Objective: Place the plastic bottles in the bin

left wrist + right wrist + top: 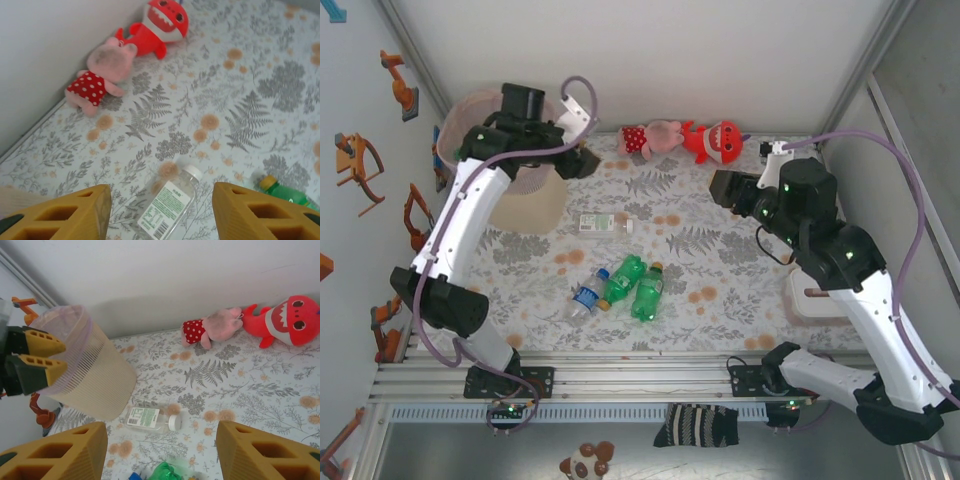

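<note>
beside bin (100,385), left arm (460,215) outstretched, left pincer (61,356) parted

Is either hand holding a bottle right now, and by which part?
Nothing is held. The left hand and the right hand both stand open with nothing in them; the bottles lie on the table.

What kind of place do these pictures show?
Probably a robot test cell in a laboratory, not a home: two arms are bolted to aluminium rails at the table's edge, white panels enclose the floral-cloth table, and the green bottles, plush toys and bin look like practice props.
</note>
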Robot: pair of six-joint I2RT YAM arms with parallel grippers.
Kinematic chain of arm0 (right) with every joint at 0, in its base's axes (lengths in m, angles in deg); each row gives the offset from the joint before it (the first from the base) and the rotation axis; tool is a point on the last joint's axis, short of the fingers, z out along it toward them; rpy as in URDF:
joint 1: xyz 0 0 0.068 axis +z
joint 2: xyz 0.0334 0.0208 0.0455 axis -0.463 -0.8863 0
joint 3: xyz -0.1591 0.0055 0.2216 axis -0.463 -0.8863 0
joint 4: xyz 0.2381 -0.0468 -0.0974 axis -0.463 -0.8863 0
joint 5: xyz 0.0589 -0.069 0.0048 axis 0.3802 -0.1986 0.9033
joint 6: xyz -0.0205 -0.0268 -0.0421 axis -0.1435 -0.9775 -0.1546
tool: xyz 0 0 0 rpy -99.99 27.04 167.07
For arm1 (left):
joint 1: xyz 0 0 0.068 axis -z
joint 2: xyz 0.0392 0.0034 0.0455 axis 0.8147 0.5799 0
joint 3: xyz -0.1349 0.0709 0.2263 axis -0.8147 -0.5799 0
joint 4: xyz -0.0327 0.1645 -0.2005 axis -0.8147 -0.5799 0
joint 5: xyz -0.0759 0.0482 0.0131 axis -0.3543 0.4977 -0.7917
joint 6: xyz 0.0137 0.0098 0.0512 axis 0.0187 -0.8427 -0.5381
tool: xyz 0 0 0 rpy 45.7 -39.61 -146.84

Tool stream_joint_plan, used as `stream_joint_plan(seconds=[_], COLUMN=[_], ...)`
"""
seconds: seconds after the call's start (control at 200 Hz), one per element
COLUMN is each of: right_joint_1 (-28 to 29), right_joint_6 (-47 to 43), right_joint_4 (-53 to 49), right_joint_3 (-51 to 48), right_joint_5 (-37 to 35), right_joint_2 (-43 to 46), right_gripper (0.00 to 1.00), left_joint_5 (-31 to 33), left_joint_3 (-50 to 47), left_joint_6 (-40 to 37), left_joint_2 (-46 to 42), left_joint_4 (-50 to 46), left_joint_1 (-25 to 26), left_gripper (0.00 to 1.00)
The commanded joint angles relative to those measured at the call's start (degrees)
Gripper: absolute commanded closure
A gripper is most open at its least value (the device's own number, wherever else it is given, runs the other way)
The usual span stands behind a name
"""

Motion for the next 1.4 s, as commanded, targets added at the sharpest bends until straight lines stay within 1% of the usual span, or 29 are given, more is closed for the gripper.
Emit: stream_joint_plan(seconds=[0.0,0.09,0.2,0.325,0.521,0.551,0.616,0.796,0.921,1.027,1.277,1.397], right_joint_1=[0.1,0.2,0.1,0.1,0.1,0.1,0.1,0.1,0.1,0.1,0.1,0.1], right_joint_6=[-1.1,-1.2,-1.2,-1.2,-1.0,-0.9,-1.0,-1.0,-1.0,-1.0,-1.0,-1.0], right_joint_4=[-0.4,-0.7,-1.2,-1.7,-3.1,-3.3,-3.7,-4.3,-4.5,-4.6,-5.0,-5.0], right_joint_3=[-0.2,-0.1,0.0,-0.2,-0.1,-0.1,-0.1,0.0,0.1,0.2,0.3,0.1], right_joint_5=[-1.9,-2.0,-2.2,-2.7,-3.3,-3.4,-3.8,-4.3,-4.6,-4.6,-4.9,-5.1], right_joint_2=[1.4,1.6,1.8,2.5,3.2,3.4,3.8,4.1,4.1,4.0,4.3,4.5], right_gripper=[0.41,0.41,0.41,0.41,0.41,0.41,0.41,0.41,0.41,0.41,0.41,0.41], left_joint_5=[5.2,7.7,11.7,15.9,16.4,16.6,17.3,19.1,18.9,18.1,17.3,17.2], left_joint_3=[-2.1,-2.8,-4.3,-4.7,-4.2,-4.0,-3.6,-3.2,-3.6,-4.2,-7.6,-8.5], left_joint_6=[-9.9,-13.3,-17.3,-19.7,-21.4,-21.4,-21.3,-21.4,-21.3,-21.0,-21.3,-21.3], left_joint_2=[1.6,4.3,8.1,13.2,20.4,21.7,24.0,29.3,31.3,32.3,31.9,31.8], left_joint_4=[-0.6,-2.1,-2.8,-3.2,-4.2,-4.2,-4.2,-3.1,-2.2,-1.7,2.3,3.5], left_joint_1=[3.0,4.9,7.2,8.6,8.9,9.0,9.0,8.9,8.7,8.4,7.9,7.6], left_gripper=[0.42,0.38,0.30,0.17,0.05,0.00,0.03,0.03,0.03,0.00,0.17,0.23])
